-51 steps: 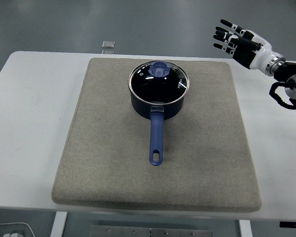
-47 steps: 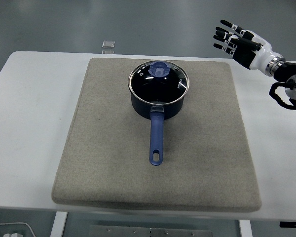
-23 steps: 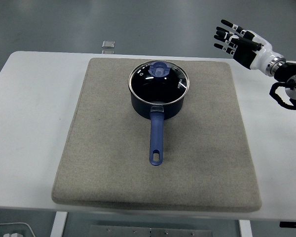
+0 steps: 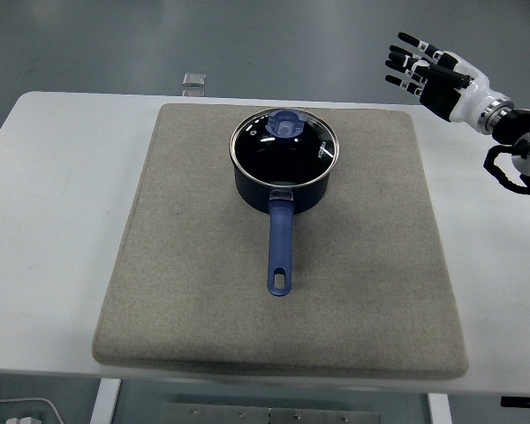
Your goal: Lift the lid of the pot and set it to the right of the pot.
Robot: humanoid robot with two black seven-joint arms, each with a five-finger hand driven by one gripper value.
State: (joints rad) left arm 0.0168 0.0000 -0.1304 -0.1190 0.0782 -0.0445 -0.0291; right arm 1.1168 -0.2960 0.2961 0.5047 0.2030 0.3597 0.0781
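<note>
A dark blue pot (image 4: 283, 181) stands on the grey mat (image 4: 194, 283), toward its far side, with its long blue handle (image 4: 280, 247) pointing at me. A glass lid (image 4: 284, 147) with a blue knob (image 4: 285, 123) lies flat on the pot. My right hand (image 4: 415, 64) hovers high at the picture's upper right, beyond the mat's far right corner and well apart from the pot. Its fingers are spread and hold nothing. My left arm does not show.
The grey mat covers most of the white table (image 4: 44, 194). A small clear square object (image 4: 193, 80) lies just past the table's far edge. Bare mat stretches to the right of the pot and in front of it.
My right hand has hardly moved. The pot and lid have not moved.
</note>
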